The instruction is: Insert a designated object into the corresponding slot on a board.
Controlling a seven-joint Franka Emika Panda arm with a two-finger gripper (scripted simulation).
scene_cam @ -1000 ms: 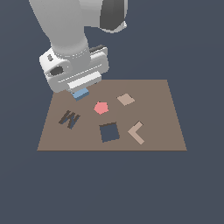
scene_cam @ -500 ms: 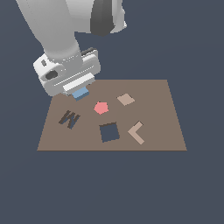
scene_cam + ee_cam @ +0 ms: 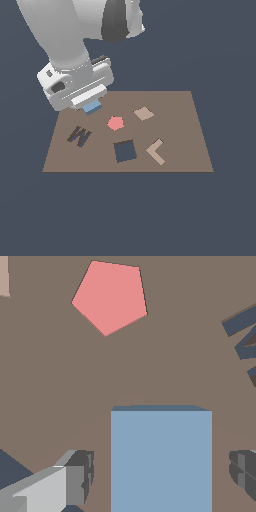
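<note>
1. Grey fingertips [image 3: 80,476] sit either side of the light-blue block [image 3: 161,458] in our wrist view, with a visible gap on each side, so we read the gripper [image 3: 162,476] as spread wider than the block and not clamping it.
2. We can't tell from either view whether the block rests on the board or hangs just above it.
3. In the exterior view the gripper [image 3: 90,102] hovers over the far corner of the brown board [image 3: 190,130] on the exterior view's left; only a sliver of the block [image 3: 91,107] shows beneath it.
4. Pink pentagon [image 3: 115,123] lies near the block, toward the board's middle.
5. Dark M-shaped cut-out [image 3: 79,135] sits on the near side of the gripper.
6. Dark navy square slot [image 3: 124,151] is well apart from the block, past the pentagon, and nothing is in it.
7. Tan square tile [image 3: 144,113] and tan L shape [image 3: 156,151] lie further toward the exterior view's right.
</note>
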